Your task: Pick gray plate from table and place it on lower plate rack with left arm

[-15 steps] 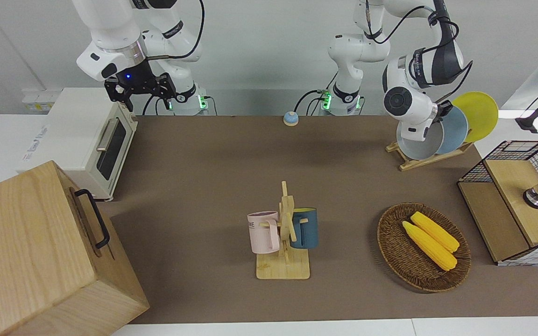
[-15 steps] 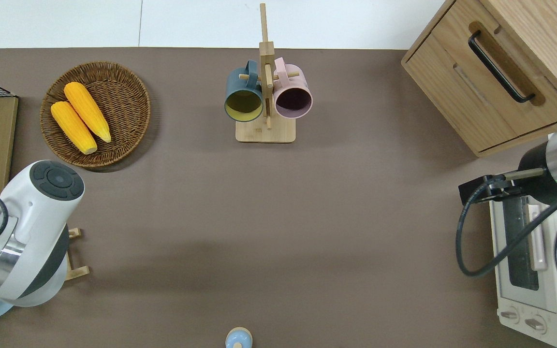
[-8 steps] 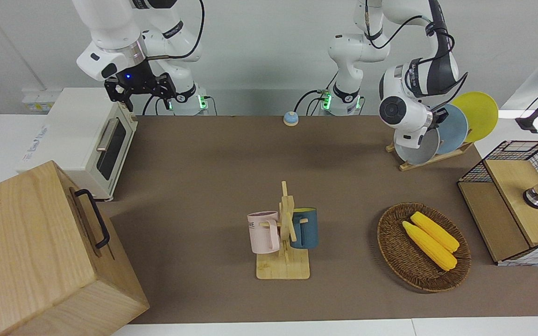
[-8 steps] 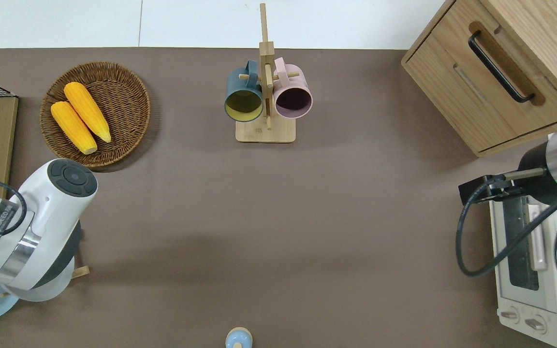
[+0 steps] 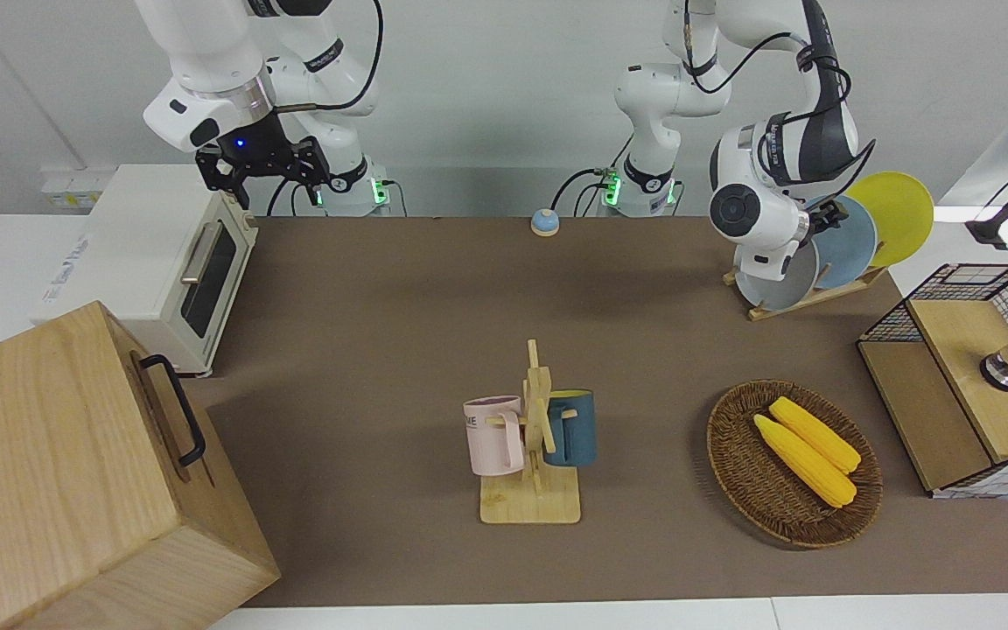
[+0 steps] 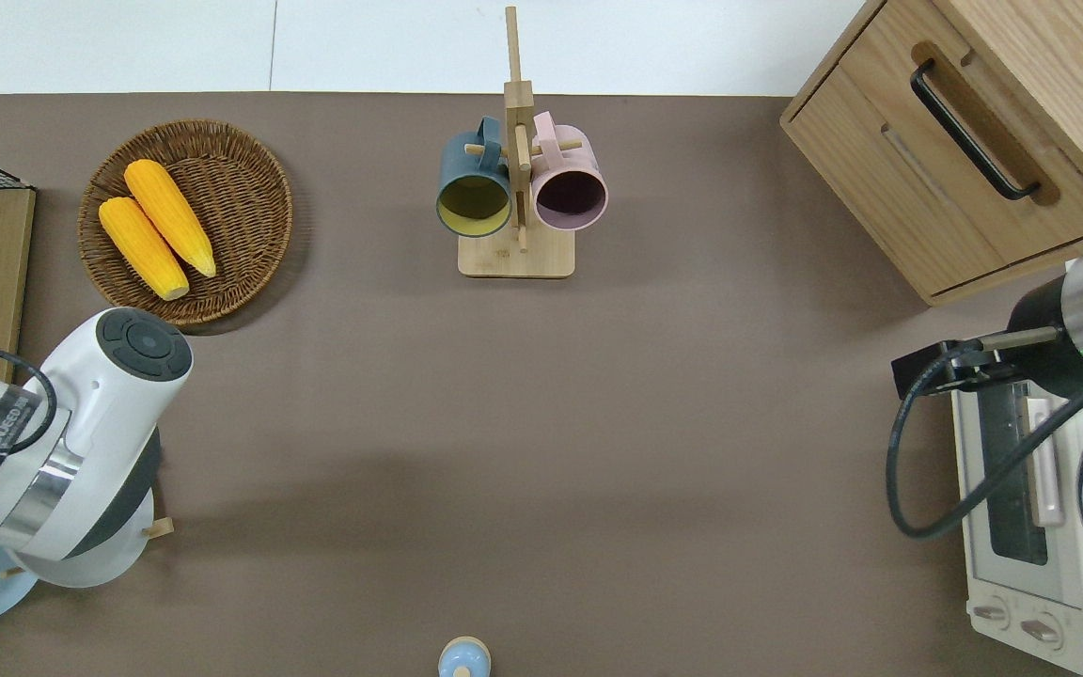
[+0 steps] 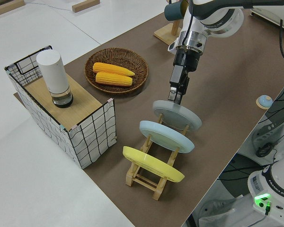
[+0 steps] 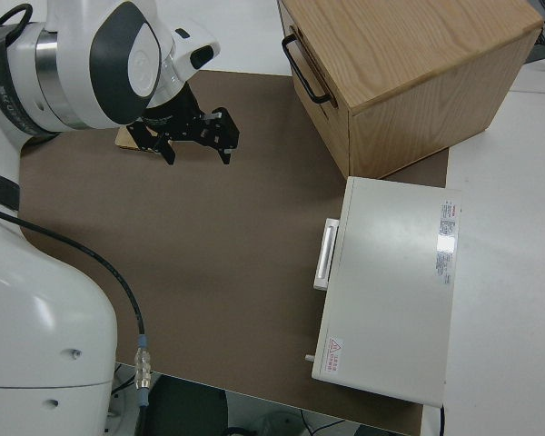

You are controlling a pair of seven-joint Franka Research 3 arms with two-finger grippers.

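Note:
The gray plate (image 7: 177,117) leans in the lowest slot of the light-wood plate rack (image 7: 146,177) at the left arm's end of the brown table (image 5: 381,306). It also shows in the front view (image 5: 775,284). My left gripper (image 7: 176,98) reaches down and is shut on the plate's upper rim. A light blue plate (image 7: 166,136) and a yellow plate (image 7: 151,163) stand in the higher slots. In the overhead view the left arm hides most of the rack. My right gripper (image 8: 195,150) is open and parked.
A wicker basket (image 5: 793,464) with two corn cobs and a wire crate (image 5: 968,376) lie farther from the robots than the rack. A mug stand (image 5: 532,446) stands mid-table. A toaster oven (image 5: 163,262) and a wooden box (image 5: 58,472) are at the right arm's end.
My left arm has lowered the gray plate into the rack's lowest slot. Its wrist has swung a little toward the table's middle. The right arm has not moved.

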